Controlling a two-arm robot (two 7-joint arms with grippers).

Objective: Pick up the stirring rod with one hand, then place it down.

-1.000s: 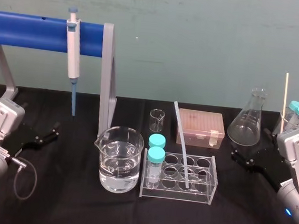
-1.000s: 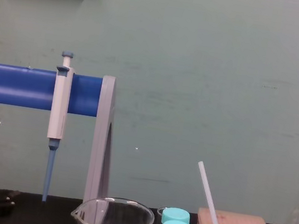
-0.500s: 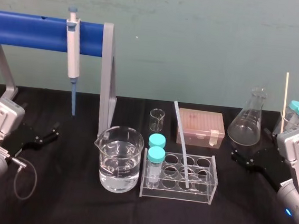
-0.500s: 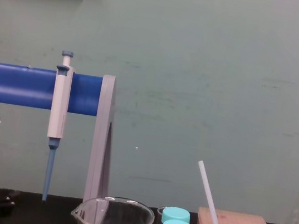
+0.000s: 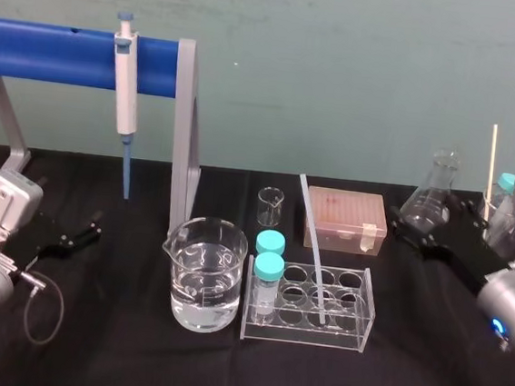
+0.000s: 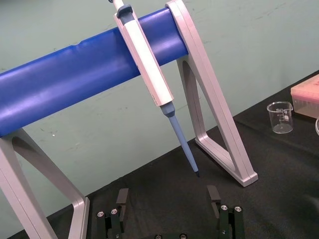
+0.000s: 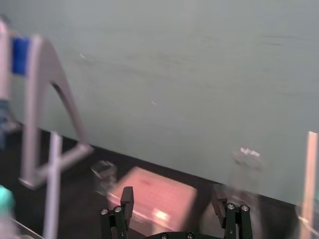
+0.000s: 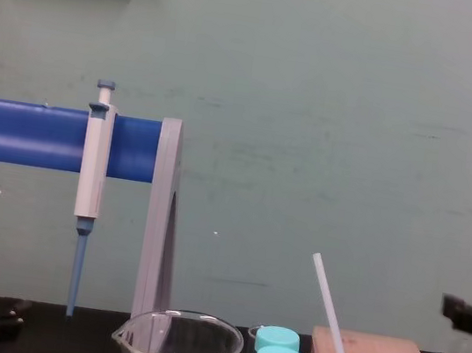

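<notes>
One rod [image 5: 314, 253] leans in one rack [image 5: 353, 341] beside two vials [image 5: 268, 269]; left gripper [image 6: 167, 191] and right gripper [image 7: 173, 196] flank the rack, both spread wide.

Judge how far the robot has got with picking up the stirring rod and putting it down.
Done: nothing yet; the stirring rod leans in the clear rack, ungripped. In hand: the right gripper hangs open by the flask, apart from the rod. The left gripper is parked open at the table's left. Left: reach, grip, lift, set down.
</notes>
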